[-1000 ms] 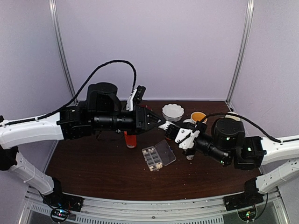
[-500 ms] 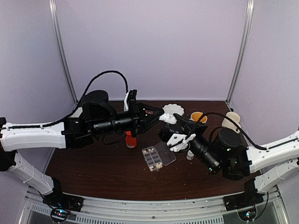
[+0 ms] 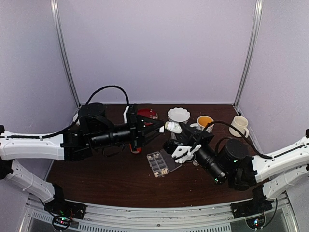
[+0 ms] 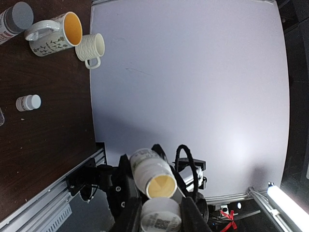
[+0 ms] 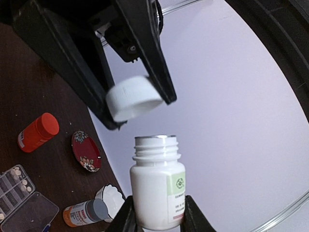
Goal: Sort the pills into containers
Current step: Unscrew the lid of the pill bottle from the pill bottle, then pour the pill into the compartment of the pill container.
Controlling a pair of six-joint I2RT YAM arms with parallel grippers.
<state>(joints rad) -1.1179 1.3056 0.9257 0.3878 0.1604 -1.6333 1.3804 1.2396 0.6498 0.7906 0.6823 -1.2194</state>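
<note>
Pills [image 5: 16, 171]: a few pale tablets sit in the cells of the clear box [image 3: 153, 159], which lies lid-open at table centre. None are in the air or loose that the views show.

Change over the last second: the two arms were bunched together at about 12 to 1 o'clock of the box. Now both grippers have turned but are still close together there.

The cap [image 5: 134, 98] is clear of the neck. The left gripper [image 3: 166, 126] pinches it by the rim, at 12 to 1 o'clock of the box and above the table. The right gripper [image 3: 183, 147] clamps both fingers on the white bottle [image 5: 157, 183] low on its body. The bottle is on its side with its threaded mouth bare, just to the right of the cap but not touching it.

The left wrist view looks into the open mouth: pale inside, can't tell pill count.

Likely meaning: unscrewing is done and the bottle is ready to tip over the cells. Spill risk is high if it is tilted fast, because the cells are small.
</note>
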